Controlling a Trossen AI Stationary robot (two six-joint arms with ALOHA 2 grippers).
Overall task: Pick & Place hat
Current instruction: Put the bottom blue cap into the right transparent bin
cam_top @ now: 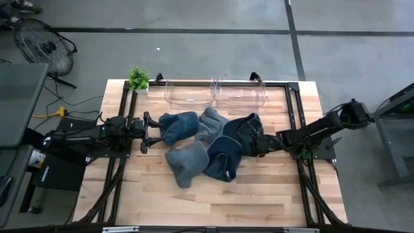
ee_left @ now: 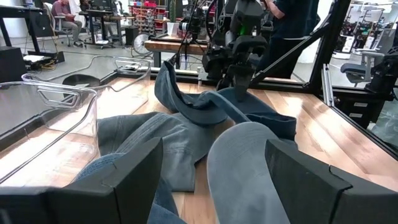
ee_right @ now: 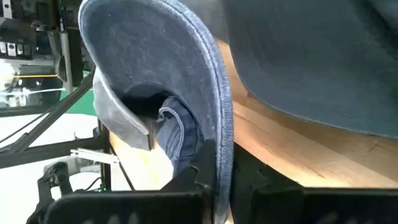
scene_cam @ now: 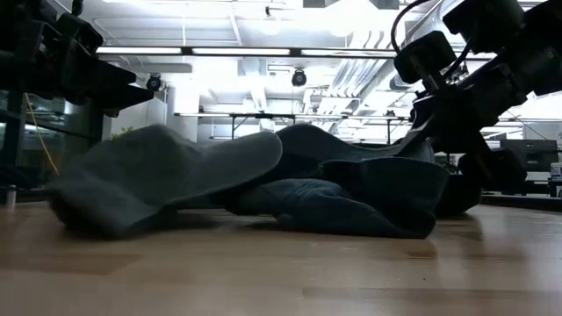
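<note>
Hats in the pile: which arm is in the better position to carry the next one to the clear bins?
Right, probably. The right end effector is shut on a dark blue hat, just below the clear bins. The left end effector is open beside the pile, holding nothing.

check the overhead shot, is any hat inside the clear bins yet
No, both clear bins show only bare bottoms, and the hats lie piled on the table.

Hats (cam_top: 206, 145) heaped before two bins (cam_top: 215, 94)
</note>
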